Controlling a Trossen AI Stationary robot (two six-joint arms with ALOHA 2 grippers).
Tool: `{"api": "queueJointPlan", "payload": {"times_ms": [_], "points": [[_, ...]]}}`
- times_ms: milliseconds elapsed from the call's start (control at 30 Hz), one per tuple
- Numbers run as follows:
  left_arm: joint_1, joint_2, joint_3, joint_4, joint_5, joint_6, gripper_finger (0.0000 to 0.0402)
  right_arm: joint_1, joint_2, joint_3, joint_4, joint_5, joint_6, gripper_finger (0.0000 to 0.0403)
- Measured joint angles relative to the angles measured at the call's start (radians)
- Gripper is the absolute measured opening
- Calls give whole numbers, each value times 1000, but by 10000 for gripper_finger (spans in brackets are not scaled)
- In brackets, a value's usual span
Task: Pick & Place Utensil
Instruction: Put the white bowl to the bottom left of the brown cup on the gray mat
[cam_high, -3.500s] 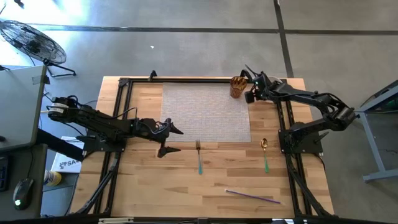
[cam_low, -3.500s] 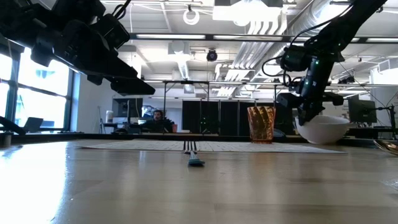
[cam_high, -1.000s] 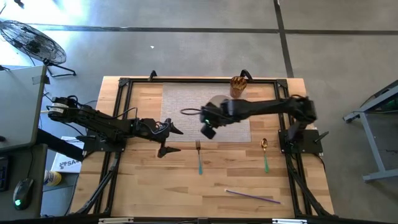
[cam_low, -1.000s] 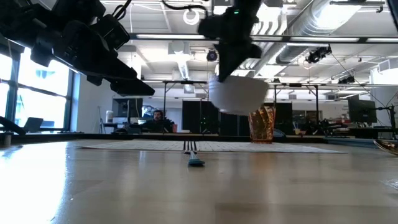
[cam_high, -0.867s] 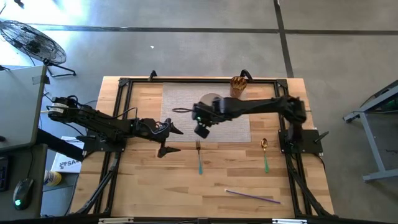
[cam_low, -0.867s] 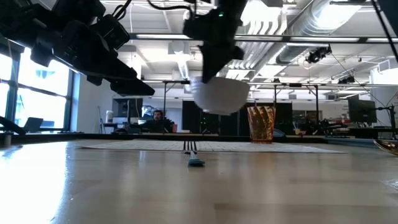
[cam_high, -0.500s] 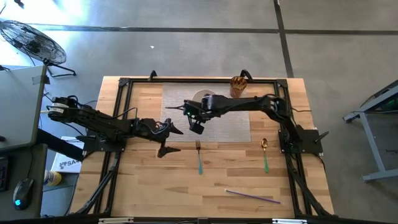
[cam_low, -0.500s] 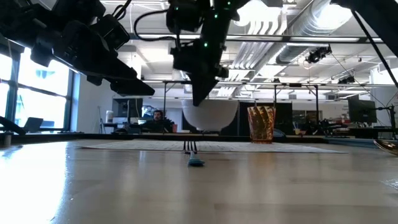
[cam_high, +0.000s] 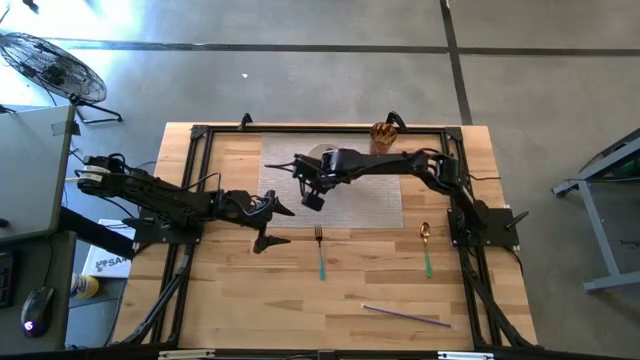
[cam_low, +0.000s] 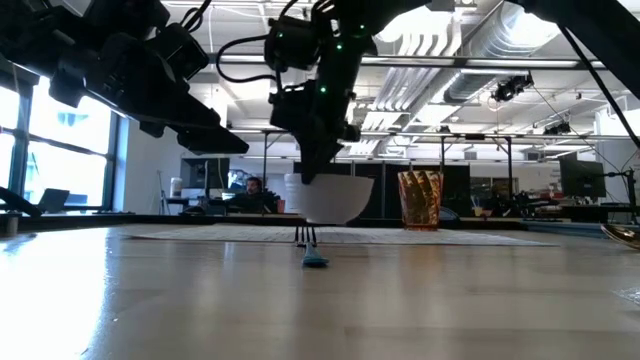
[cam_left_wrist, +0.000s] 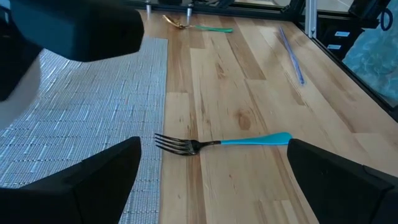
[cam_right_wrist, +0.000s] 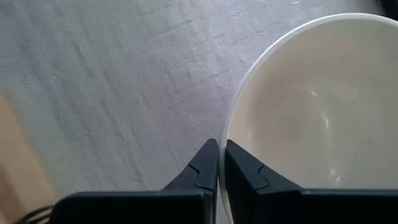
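Observation:
My right gripper (cam_high: 316, 178) is shut on a white bowl (cam_low: 330, 198) over the grey placemat (cam_high: 372, 200), at the mat's far middle part. In the low view the bowl's base hangs at or just above the mat; I cannot tell whether it touches. A teal-handled fork (cam_high: 320, 250) lies on the wood just near of the mat. My left gripper (cam_left_wrist: 211, 180) stands open at the left, above the table, with the fork (cam_left_wrist: 217, 142) ahead of its fingers. My right gripper holds the bowl by its rim (cam_right_wrist: 226, 144), one finger (cam_right_wrist: 245, 169) inside the bowl and one finger (cam_right_wrist: 202, 168) outside. The fingers come from above, slanting steeply down. The bowl (cam_right_wrist: 311, 106) sits upright, mouth up, below the gripper (cam_low: 310, 178).
An amber ribbed cup (cam_high: 383, 136) stands at the mat's far right corner. A gold spoon with a green handle (cam_high: 426, 248) lies right of the fork. A thin purple stick (cam_high: 405, 316) lies near the front edge. Black frame rails (cam_high: 200, 180) run along the sides.
My right gripper has carried the bowl toward the table's left edge over the placemat and down, close to the mat, rolling its wrist a little. It has stayed shut on the rim. The bowl stays mouth up.

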Motion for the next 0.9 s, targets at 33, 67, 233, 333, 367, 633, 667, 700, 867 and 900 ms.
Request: {"api": "queueJointPlan", "payload": {"times_ms": [33,67,233,333,367,633,667,700,867,900], "points": [[0,0,0,0,0,0,399,-1,2,0,0,-15,-1,9],[0,0,0,0,0,0,399,0,6,0,-1,-17,-1,9],[0,0,0,-1,0,0,399,0,11,0,-2,-11,-8,12],[0,0,0,0,0,0,399,-1,11,0,-13,-10,-13,12],[0,0,0,-1,0,0,399,-1,11,0,-17,-9,-13,12],[0,0,0,-1,0,0,399,-2,11,-12,-40,-2,-13,13],[0,0,0,0,0,0,399,-2,11,-13,-52,2,-13,13],[0,0,0,0,0,0,399,-1,11,-13,-58,12,-13,12],[0,0,0,0,0,0,399,-1,11,-13,-40,40,-13,19],[0,0,0,0,0,0,399,-2,11,-13,-37,37,-13,23]]}}
